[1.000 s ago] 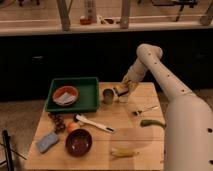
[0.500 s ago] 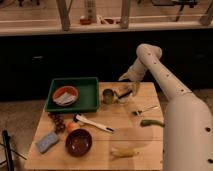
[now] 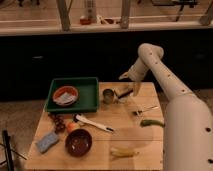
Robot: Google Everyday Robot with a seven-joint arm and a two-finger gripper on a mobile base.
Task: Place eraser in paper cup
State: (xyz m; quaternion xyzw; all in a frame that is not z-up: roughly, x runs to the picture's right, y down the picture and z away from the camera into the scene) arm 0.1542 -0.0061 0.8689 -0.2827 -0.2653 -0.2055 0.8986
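The gripper (image 3: pixel 125 78) is clear of the cups and now hangs above the far edge of the wooden table (image 3: pixel 125 134), its claw released and carrying nothing. Just below it, the dark eraser (image 3: pixel 125 92) sits at the mouth of the pale paper cup (image 3: pixel 123 99); whether it lies fully inside cannot be told. A shiny metal cup (image 3: pixel 108 96) stands just left of the paper cup, next to a green tray (image 3: pixel 89 96) holding an orange bowl (image 3: pixel 65 95). Nearer the front lie a blue-grey sponge (image 3: pixel 47 141), a dark red bowl (image 3: pixel 79 142) and a banana (image 3: pixel 122 152).
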